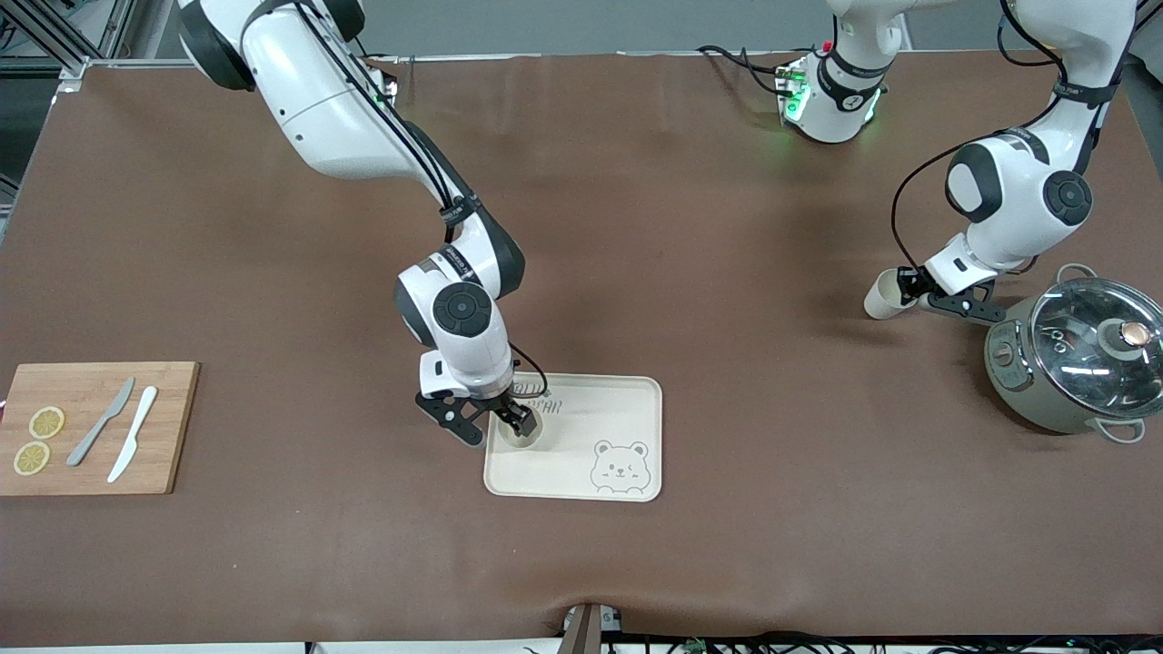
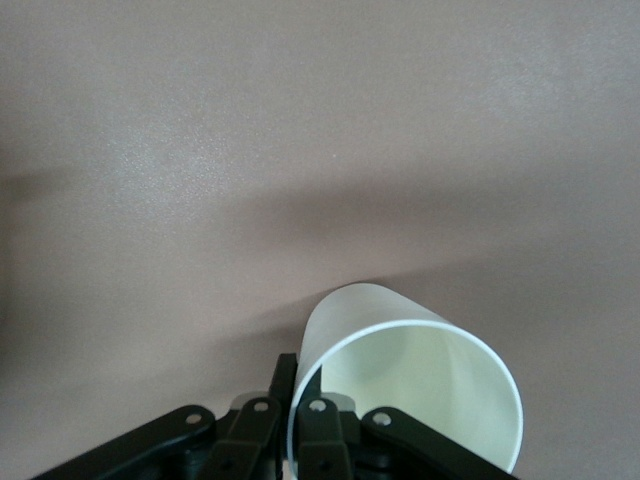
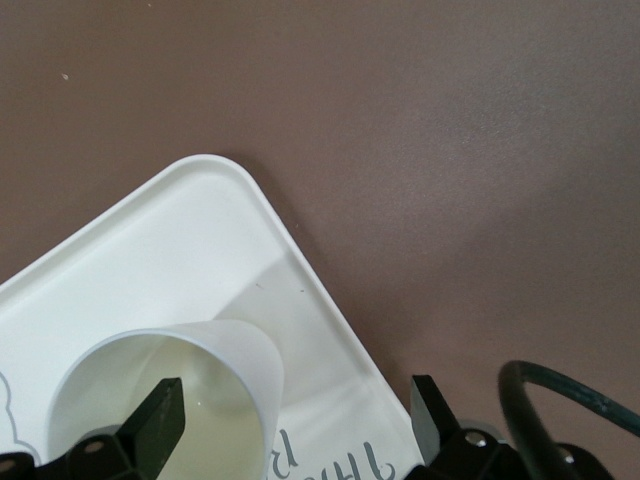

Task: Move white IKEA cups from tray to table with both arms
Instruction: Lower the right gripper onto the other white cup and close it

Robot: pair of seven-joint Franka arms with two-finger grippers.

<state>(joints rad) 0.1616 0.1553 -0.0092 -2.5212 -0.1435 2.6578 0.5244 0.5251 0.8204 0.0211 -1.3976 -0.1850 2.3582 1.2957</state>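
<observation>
One white cup (image 1: 521,436) stands upright on the cream bear tray (image 1: 636,391), at the tray's end toward the right arm. My right gripper (image 1: 514,422) is open over it, one finger inside the rim and one outside; in the right wrist view the cup (image 3: 235,350), gripper (image 3: 292,395) and tray (image 3: 190,230) show this. My left gripper (image 1: 909,286) is shut on the wall of the second white cup (image 1: 881,296), held tilted on its side just above the table beside the pot. The left wrist view shows this cup (image 2: 400,380) pinched by the gripper (image 2: 305,390).
A grey pot with a glass lid (image 1: 1081,354) stands close to the left gripper, toward the left arm's end. A wooden cutting board (image 1: 95,427) with two knives and two lemon slices lies at the right arm's end.
</observation>
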